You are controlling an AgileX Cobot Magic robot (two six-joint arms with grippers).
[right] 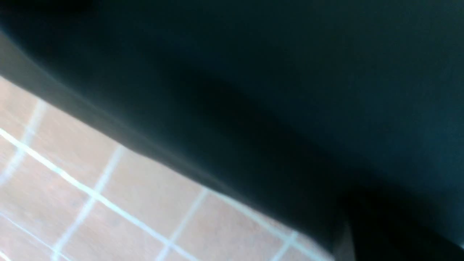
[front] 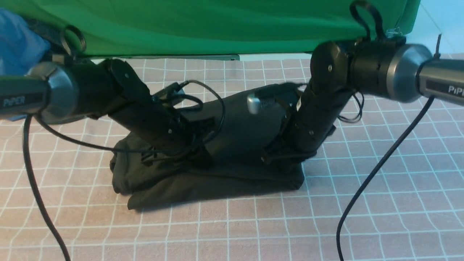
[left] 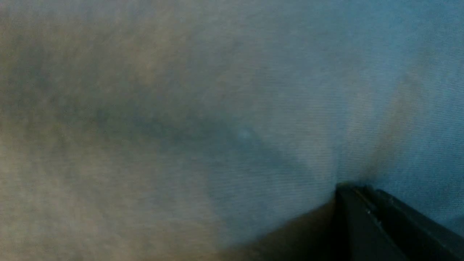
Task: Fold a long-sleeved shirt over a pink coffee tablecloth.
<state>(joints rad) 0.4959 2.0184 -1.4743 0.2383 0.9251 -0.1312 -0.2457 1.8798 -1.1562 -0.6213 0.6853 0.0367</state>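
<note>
The long-sleeved shirt (front: 217, 185) is a black, bunched bundle in the middle of the pink coffee tablecloth (front: 362, 203). A panel of it lies flat between my two arms. My left gripper (front: 204, 159) is sunk into the bundle's left half. In the left wrist view its fingertips (left: 348, 186) are together, and the shirt (left: 181, 127) puckers out from them. My right gripper (front: 270, 156) presses into the bundle's right half. In the right wrist view the dark shirt (right: 253, 90) covers its fingers (right: 380, 239), with the tablecloth (right: 108, 181) beside its edge.
A plain green cloth (front: 217, 25) hangs along the table's far side. A blue garment (front: 18, 43) lies at the far left. Black cables (front: 377, 170) trail from both arms across the tablecloth.
</note>
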